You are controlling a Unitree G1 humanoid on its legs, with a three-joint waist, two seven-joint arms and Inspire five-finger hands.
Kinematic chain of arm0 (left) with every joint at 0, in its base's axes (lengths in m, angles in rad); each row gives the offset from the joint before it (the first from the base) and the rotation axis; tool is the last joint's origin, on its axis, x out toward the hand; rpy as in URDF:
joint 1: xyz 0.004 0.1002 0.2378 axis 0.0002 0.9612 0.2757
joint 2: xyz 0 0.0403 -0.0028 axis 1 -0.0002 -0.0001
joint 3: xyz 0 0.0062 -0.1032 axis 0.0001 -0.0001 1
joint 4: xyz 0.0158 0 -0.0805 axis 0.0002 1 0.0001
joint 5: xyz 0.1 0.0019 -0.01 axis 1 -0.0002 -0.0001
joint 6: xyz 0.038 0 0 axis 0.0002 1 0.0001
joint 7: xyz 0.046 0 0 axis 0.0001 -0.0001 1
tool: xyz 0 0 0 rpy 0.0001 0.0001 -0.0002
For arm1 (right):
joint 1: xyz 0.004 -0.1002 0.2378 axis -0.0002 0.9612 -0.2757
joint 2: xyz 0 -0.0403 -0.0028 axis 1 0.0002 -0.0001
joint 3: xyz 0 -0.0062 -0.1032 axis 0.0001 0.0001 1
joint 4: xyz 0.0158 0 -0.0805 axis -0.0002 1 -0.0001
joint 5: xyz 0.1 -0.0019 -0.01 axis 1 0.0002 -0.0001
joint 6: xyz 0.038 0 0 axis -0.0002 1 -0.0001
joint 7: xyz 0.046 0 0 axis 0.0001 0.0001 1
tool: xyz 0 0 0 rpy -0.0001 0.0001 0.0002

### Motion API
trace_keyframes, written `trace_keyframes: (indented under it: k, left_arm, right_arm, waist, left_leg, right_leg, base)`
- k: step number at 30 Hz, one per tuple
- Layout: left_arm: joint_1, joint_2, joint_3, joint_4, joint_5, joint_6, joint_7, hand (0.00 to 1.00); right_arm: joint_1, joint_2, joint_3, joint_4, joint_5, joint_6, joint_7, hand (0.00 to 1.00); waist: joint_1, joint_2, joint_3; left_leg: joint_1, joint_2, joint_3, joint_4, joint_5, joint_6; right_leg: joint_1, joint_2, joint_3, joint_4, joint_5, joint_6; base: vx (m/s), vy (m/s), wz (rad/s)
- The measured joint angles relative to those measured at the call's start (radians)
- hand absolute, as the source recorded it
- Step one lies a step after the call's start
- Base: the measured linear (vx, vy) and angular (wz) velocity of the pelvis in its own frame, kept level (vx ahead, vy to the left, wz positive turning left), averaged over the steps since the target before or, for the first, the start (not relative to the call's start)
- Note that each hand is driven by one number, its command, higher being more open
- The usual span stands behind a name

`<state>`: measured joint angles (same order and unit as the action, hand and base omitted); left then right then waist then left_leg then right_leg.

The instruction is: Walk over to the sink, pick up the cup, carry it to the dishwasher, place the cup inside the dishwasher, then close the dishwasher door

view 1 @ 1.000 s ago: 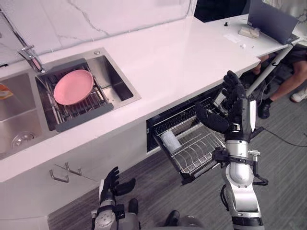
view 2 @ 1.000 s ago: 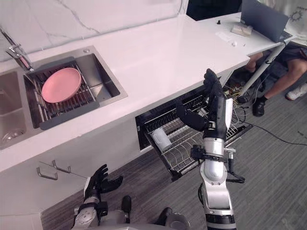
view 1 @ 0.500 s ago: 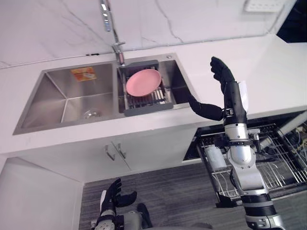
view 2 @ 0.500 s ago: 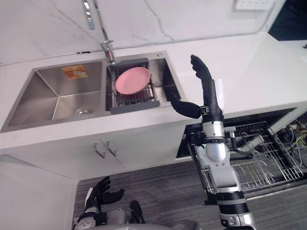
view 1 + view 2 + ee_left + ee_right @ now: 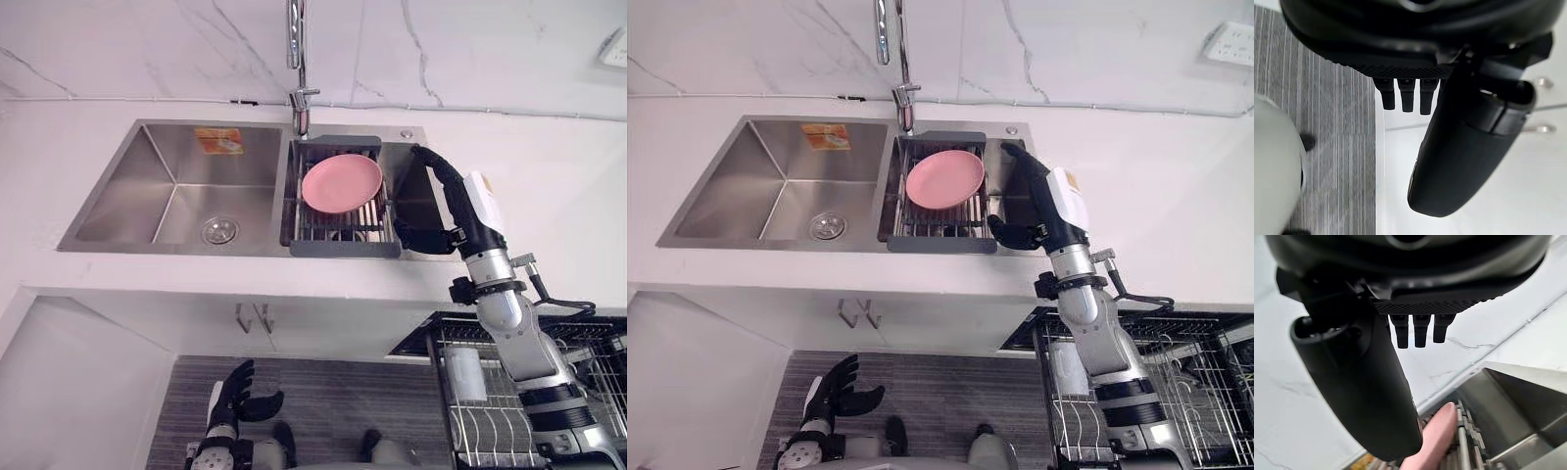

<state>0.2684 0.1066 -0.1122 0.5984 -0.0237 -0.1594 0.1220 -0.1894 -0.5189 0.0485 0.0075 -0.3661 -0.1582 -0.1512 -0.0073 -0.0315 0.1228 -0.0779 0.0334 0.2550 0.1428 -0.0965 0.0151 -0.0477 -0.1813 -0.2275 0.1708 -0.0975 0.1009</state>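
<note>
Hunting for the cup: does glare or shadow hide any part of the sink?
Left eye view: left basin evenly lit, drain plain, no harsh glare; the right basin beside the rack is shaded, partly behind the right hand. Right wrist view: the hand's bulk blocks much, the pink plate edging past it.

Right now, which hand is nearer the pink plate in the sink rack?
Right. The right hand is up at the sink, open, just right of the pink plate; the left hand hangs low near the floor, well below the counter.
</note>
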Motion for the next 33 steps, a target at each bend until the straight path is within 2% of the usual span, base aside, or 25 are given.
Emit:
trace_keyframes:
  k: [5, 7, 12, 21, 29, 32, 33]
  left_arm:
    - [-0.008, -0.007, -0.022, 0.000, 0.016, 0.000, -0.016, 0.90]
    - [-0.007, -0.003, -0.032, 0.001, 0.019, 0.000, -0.016, 0.90]
    - [-0.007, 0.004, -0.038, 0.002, 0.026, 0.000, -0.015, 0.90]
    - [0.003, 0.017, -0.035, 0.003, 0.026, -0.001, -0.014, 0.90]
    - [0.008, 0.027, -0.031, 0.008, 0.025, 0.000, 0.004, 0.90]
    - [-0.007, 0.029, -0.024, 0.027, 0.024, 0.000, 0.006, 0.90]
    - [-0.017, 0.027, -0.022, 0.033, 0.024, 0.000, 0.007, 0.90]
  right_arm:
    - [0.000, -0.024, 0.001, 0.027, -0.030, 0.002, 0.005, 0.90]
    - [-0.008, -0.024, 0.010, 0.061, -0.041, 0.002, 0.005, 0.90]
    - [-0.047, -0.025, 0.052, 0.140, -0.075, 0.017, 0.005, 0.90]
    - [-0.148, -0.027, 0.086, 0.255, -0.145, 0.047, -0.009, 0.90]
    - [-0.245, -0.028, 0.131, 0.327, -0.221, 0.068, -0.078, 0.90]
    - [-0.316, -0.032, 0.164, 0.373, -0.228, 0.076, -0.087, 0.90]
    - [-0.345, -0.035, 0.176, 0.403, -0.240, 0.080, -0.086, 0.90]
  waist:
    - [0.007, 0.000, 0.000]
    - [0.006, 0.000, -0.001]
    - [0.007, 0.000, -0.001]
    - [0.014, 0.002, 0.000]
    - [0.016, 0.008, 0.004]
    - [0.020, 0.009, 0.008]
    - [0.022, 0.009, 0.013]
  left_leg:
    - [0.018, -0.005, -0.005, -0.018, 0.005, -0.006]
    - [0.026, -0.010, -0.015, -0.035, 0.022, -0.024]
    - [0.029, -0.017, -0.044, -0.081, 0.061, -0.031]
    - [0.025, -0.025, -0.072, -0.228, 0.172, -0.012]
    - [-0.017, -0.030, -0.064, -0.233, 0.171, -0.008]
    - [-0.034, -0.029, -0.069, -0.226, 0.181, -0.002]
    - [-0.040, -0.028, -0.072, -0.224, 0.184, 0.002]
  right_leg:
    - [0.044, 0.005, -0.007, -0.065, 0.026, 0.007]
    - [0.057, 0.003, -0.020, -0.080, 0.043, 0.010]
    - [0.063, 0.003, -0.048, -0.094, 0.061, 0.013]
    - [0.013, 0.017, -0.076, -0.103, 0.077, -0.004]
    - [-0.018, 0.020, -0.072, -0.121, 0.078, -0.007]
    - [-0.025, 0.022, -0.074, -0.130, 0.102, -0.016]
    - [-0.025, 0.024, -0.081, -0.133, 0.108, -0.008]
  base:
    - [0.09, 0.008, 0.04]
    - [0.03, 0.020, 0.17]
    - [-0.04, 0.013, 0.19]
    - [-0.15, 0.013, 0.12]
    - [-0.03, 0.027, 0.03]
    - [0.08, -0.004, 0.03]
    - [0.11, -0.026, 0.15]
